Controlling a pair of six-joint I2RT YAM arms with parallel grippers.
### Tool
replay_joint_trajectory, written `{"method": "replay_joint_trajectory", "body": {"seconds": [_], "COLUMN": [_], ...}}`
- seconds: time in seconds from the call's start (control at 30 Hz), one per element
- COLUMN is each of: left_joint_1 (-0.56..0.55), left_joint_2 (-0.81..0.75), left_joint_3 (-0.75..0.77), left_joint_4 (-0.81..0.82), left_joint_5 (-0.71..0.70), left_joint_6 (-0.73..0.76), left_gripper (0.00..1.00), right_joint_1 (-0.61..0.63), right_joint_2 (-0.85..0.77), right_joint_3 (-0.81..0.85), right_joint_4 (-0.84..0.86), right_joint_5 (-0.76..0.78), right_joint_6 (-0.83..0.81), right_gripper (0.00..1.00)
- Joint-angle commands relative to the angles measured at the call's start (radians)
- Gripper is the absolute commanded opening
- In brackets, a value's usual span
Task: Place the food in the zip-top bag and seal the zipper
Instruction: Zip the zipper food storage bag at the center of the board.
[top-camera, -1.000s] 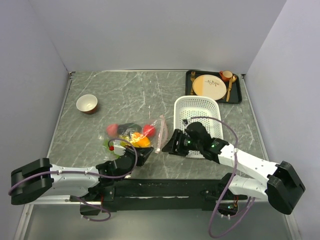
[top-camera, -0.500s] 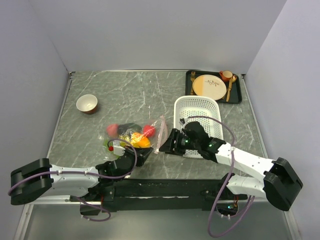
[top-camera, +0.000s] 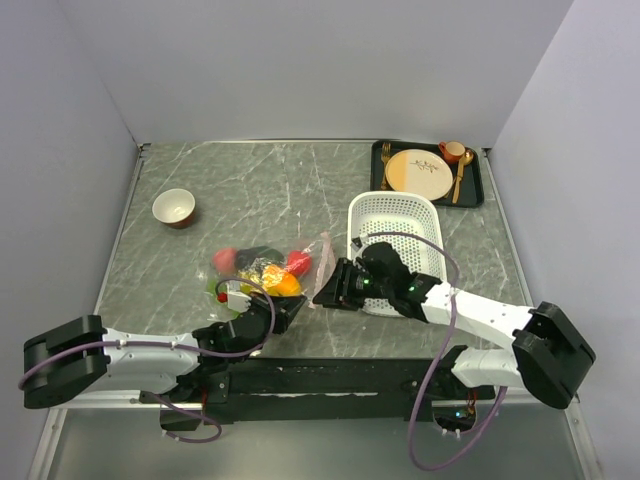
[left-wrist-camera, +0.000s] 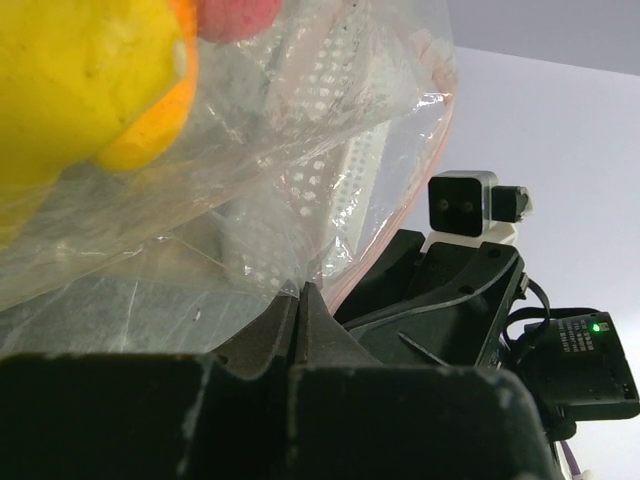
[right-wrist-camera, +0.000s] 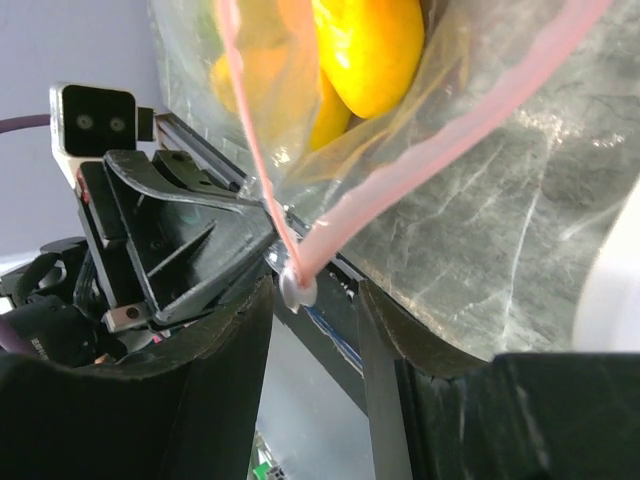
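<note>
While the left gripper (top-camera: 288, 312) pinches the near corner of the zip-top bag (top-camera: 262, 268), jaws pressed together on the clear film, the bag lies on the marble table (top-camera: 250, 190) just left of the white basket (top-camera: 395, 212) — the food (top-camera: 272, 278), yellow, orange, red and pink pieces, bunched inside it. The right gripper (right-wrist-camera: 312, 300) stands at the near end of the zipper (top-camera: 323, 260), its jaws apart with the strip's small white end piece between them — a gap shows on either side, so nothing is clamped.
</note>
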Motion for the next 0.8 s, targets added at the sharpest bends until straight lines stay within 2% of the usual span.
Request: {"method": "replay_joint_trajectory", "body": {"seconds": [0.0,0.03,0.13,0.2,0.27,0.33,0.43,0.6,0.7,0.73,0.77], "left_joint_1": [0.003,0.003,0.003,0.003,0.003,0.003,0.001,0.003,0.001,0.003,0.001], "left_joint_2": [0.007,0.007,0.008,0.005,0.004,0.004,0.001,0.002,0.005,0.005,0.007], "left_joint_3": [0.006,0.006,0.005,0.002,0.0,0.0,-0.001,-0.003,-0.003,-0.003,-0.003], "left_joint_4": [0.042,0.042,0.042,0.042,0.041,0.039,0.037,0.044,0.045,0.045,0.047], "left_joint_5": [-0.016,-0.016,-0.018,-0.018,-0.021,-0.024,-0.024,-0.024,-0.024,-0.024,-0.024], "left_joint_6": [0.013,0.013,0.012,0.007,0.005,0.005,0.002,0.001,0.001,-0.001,-0.001], "left_gripper": [0.01,0.01,0.01,0.01,0.01,0.01,0.01,0.01,0.01,0.01,0.01], "right_joint_1": [0.009,0.009,0.008,0.009,0.009,0.009,0.009,0.009,0.008,0.009,0.009], "right_joint_2": [0.017,0.02,0.023,0.021,0.017,0.017,0.006,0.001,-0.002,-0.002,-0.002], "right_joint_3": [0.059,0.062,0.063,0.063,0.062,0.063,0.057,0.051,0.051,0.051,0.051], "right_joint_4": [0.051,0.051,0.059,0.056,0.051,0.045,0.038,0.044,0.048,0.051,0.053], "right_joint_5": [-0.012,-0.015,-0.021,-0.021,-0.021,-0.027,-0.027,-0.032,-0.036,-0.039,-0.041], "right_joint_6": [-0.009,-0.012,-0.009,-0.007,-0.007,-0.009,-0.007,-0.007,-0.007,-0.006,-0.006], "right_gripper": [0.43,0.37,0.28,0.27,0.27,0.33,0.36,0.33,0.27,0.19,0.16]}}
